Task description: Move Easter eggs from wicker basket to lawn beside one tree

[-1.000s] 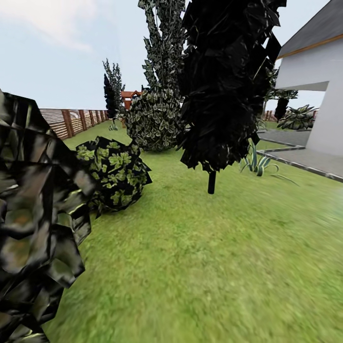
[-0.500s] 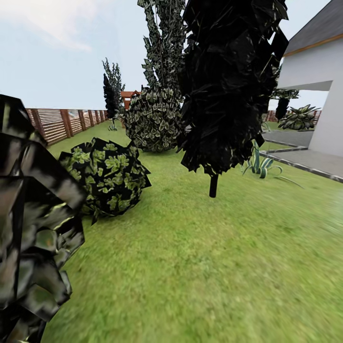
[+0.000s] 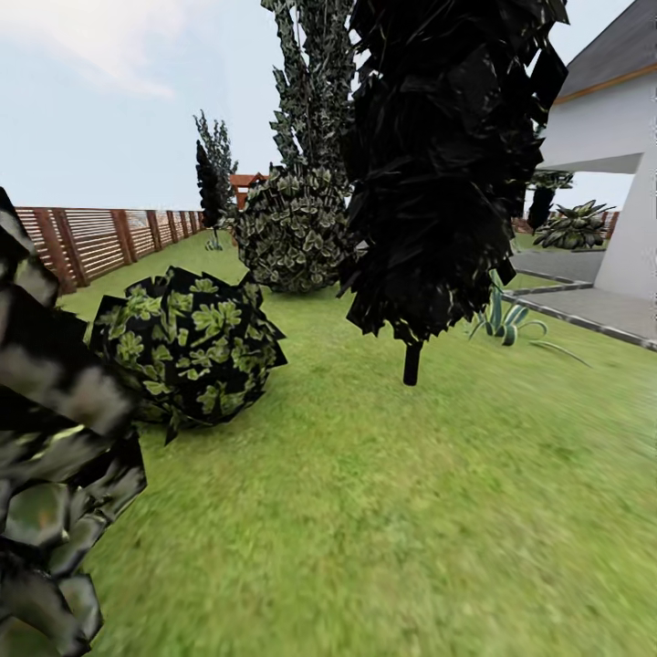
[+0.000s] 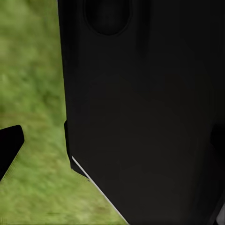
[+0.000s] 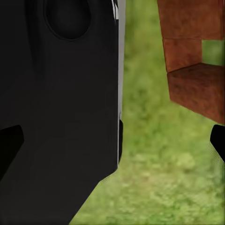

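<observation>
The Easter eggs and the wicker basket are out of view. The lawn spreads ahead in the head view. A tall tree with dark green, pale-flecked foliage rises at the back, its trunk hidden behind a round bush. My left gripper looks down on grass beside a black part of the robot; one black fingertip sits at the picture's edge. My right gripper is open over grass, fingertips wide apart, nothing between them.
A near-black tree on a thin dark trunk stands mid-lawn. A leafy bush and dark foliage crowd the left. Fence left, house and paving right. A reddish-brown blocky thing lies near the right gripper.
The whole head view has shifted: the camera has moved forward, so the left foliage slides out and the bush and dark tree loom larger.
</observation>
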